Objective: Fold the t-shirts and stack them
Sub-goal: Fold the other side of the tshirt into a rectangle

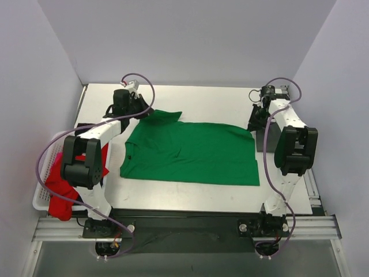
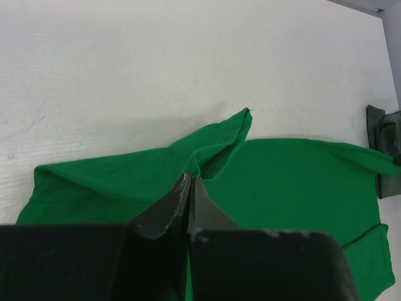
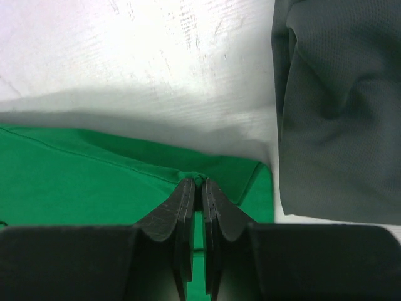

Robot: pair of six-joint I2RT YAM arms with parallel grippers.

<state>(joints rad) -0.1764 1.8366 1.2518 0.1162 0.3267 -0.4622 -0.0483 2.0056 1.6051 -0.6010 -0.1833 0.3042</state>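
Observation:
A green t-shirt (image 1: 190, 151) lies spread on the white table. My left gripper (image 1: 140, 111) is shut on its far left edge by the sleeve; in the left wrist view my left gripper (image 2: 190, 179) pinches a raised fold of the green t-shirt (image 2: 288, 182). My right gripper (image 1: 255, 122) is shut on the shirt's far right corner; in the right wrist view my right gripper (image 3: 200, 182) pinches the hem of the green t-shirt (image 3: 81, 182). A folded grey t-shirt (image 3: 338, 106) lies just right of that corner.
A white basket (image 1: 47, 176) at the left table edge holds a red garment (image 1: 60, 187). The grey shirt also shows at the right edge of the left wrist view (image 2: 387, 138). White walls enclose the table on three sides.

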